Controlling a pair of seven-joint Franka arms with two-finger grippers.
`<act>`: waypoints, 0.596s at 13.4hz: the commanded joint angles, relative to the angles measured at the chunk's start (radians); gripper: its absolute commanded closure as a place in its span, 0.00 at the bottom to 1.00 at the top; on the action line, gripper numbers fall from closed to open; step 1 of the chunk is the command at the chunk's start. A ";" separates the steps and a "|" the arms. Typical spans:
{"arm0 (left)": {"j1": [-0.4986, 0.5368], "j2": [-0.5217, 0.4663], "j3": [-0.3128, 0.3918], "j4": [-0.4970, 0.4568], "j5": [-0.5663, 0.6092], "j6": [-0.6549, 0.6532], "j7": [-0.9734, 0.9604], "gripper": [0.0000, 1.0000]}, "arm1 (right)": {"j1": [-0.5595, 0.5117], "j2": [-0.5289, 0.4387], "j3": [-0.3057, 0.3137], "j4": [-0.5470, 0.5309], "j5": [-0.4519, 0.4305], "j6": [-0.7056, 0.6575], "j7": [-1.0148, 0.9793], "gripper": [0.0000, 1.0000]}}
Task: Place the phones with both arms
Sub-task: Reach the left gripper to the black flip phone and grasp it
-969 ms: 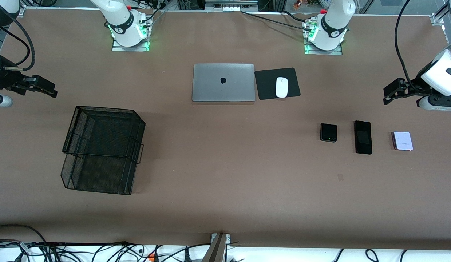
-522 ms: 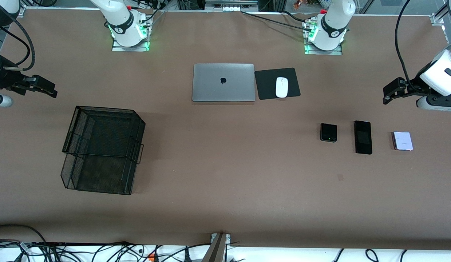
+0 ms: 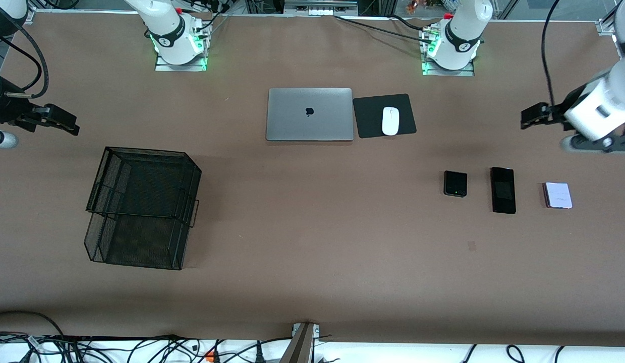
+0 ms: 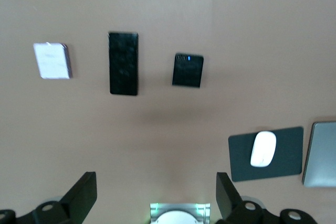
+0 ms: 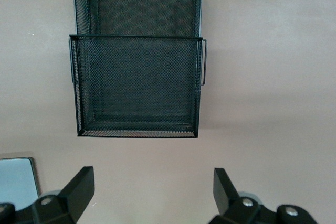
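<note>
Three phones lie in a row on the brown table toward the left arm's end: a small squarish black phone with a green dot (image 3: 455, 183) (image 4: 187, 70), a long slim black phone (image 3: 503, 190) (image 4: 123, 63), and a pale lilac-white phone (image 3: 558, 195) (image 4: 51, 60). My left gripper (image 3: 527, 119) (image 4: 156, 190) hangs open and empty above the table at the left arm's end, apart from the phones. Over the table's right arm's end, my right gripper (image 3: 70, 127) (image 5: 154, 188) is open and empty too.
A black wire-mesh two-tier tray (image 3: 140, 206) (image 5: 137, 59) stands toward the right arm's end. A closed grey laptop (image 3: 309, 114) lies mid-table near the bases, with a white mouse (image 3: 390, 121) (image 4: 263, 148) on a black pad (image 3: 373, 126) beside it.
The left arm has swung, carrying its open gripper a little toward the bases and the table's middle. The right arm and the phones have not moved.
</note>
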 commanded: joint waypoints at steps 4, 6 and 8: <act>-0.002 0.165 -0.041 -0.154 -0.016 0.302 -0.002 0.00 | -0.009 -0.013 0.010 -0.001 0.019 -0.002 0.009 0.00; -0.002 0.165 -0.043 -0.270 -0.015 0.490 0.000 0.00 | -0.011 -0.014 0.010 -0.001 0.019 -0.003 0.009 0.00; -0.004 0.167 -0.061 -0.408 -0.013 0.715 0.001 0.00 | -0.009 -0.014 0.010 -0.001 0.019 -0.002 0.009 0.00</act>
